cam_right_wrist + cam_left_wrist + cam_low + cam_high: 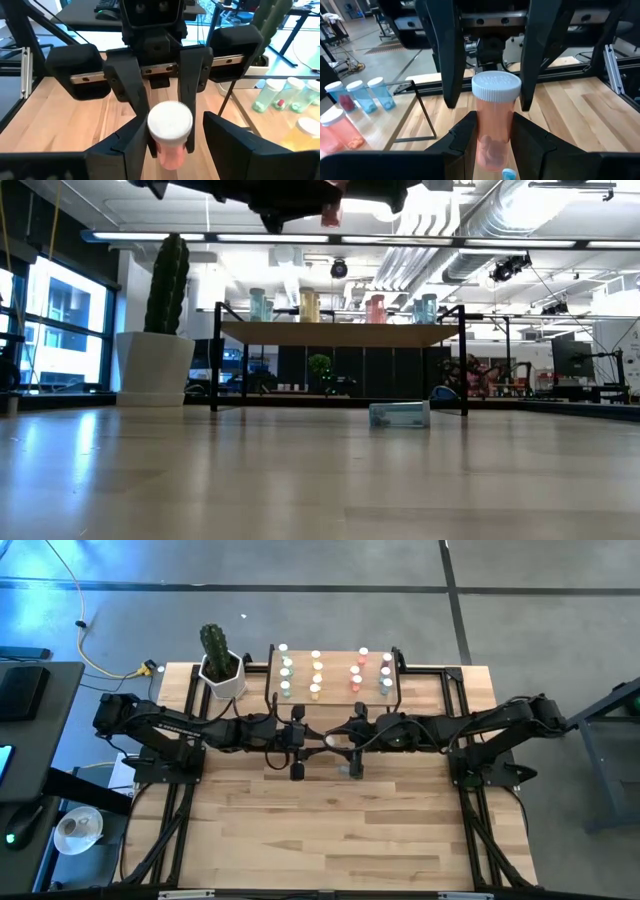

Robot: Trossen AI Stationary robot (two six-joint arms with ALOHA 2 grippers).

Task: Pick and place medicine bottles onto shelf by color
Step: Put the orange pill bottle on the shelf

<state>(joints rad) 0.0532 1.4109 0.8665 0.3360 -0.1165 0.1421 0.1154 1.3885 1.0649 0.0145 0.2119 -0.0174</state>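
My left gripper is shut on a pink-red medicine bottle with a white cap, held high over the middle of the table. My right gripper faces it from the other side. It is open, with one finger on each side of the bottle's cap. The shelf stands at the far edge and carries columns of green, yellow, pink and bluish bottles, all upright. One pale bluish bottle lies on its side on the table below the grippers. My left gripper pinches the bottle's pink body, below the cap, between its two fingers. The fingers come nearly level from the table's left. The bottle stands upright with its cap up, lifted well clear of the table. My right gripper's fingers flank the cap; whether they touch it, I cannot tell.
A white pot with a cactus stands at the far left, beside the shelf. Black frame rails run along both sides of the wooden tabletop. The near half of the table is bare wood.
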